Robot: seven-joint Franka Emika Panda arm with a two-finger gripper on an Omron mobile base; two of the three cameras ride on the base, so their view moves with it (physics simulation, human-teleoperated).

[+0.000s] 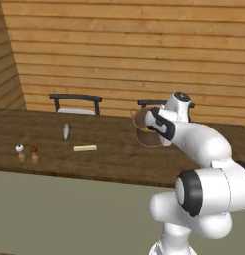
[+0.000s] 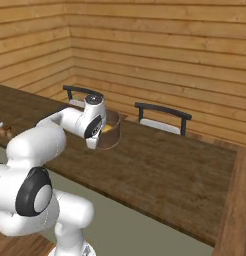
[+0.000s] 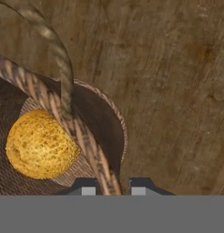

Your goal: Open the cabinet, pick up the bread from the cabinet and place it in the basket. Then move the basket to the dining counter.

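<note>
The round brown basket [image 1: 144, 130] is at the far side of the dining counter [image 1: 119, 162], in front of a chair. My gripper [image 3: 113, 189] is shut on its woven rim [image 3: 93, 154], one fingertip inside the wall and one outside. The golden bread [image 3: 41, 143] lies on the basket floor, and in the right base view it shows as a yellow patch [image 2: 109, 129] inside the basket [image 2: 114, 136]. There my gripper [image 2: 92, 143] points down at the near side of the rim. Whether the basket rests on the wood or hangs just above it I cannot tell. The cabinet is out of view.
Two dark chairs [image 1: 75, 103] [image 2: 162, 117] stand behind the counter against a plank wall. On the counter's left lie a pale flat stick [image 1: 84, 148], a small grey object [image 1: 66, 131] and two little shakers [image 1: 20, 152] [image 1: 34, 154]. The counter top [image 2: 165, 165] stretches to the right.
</note>
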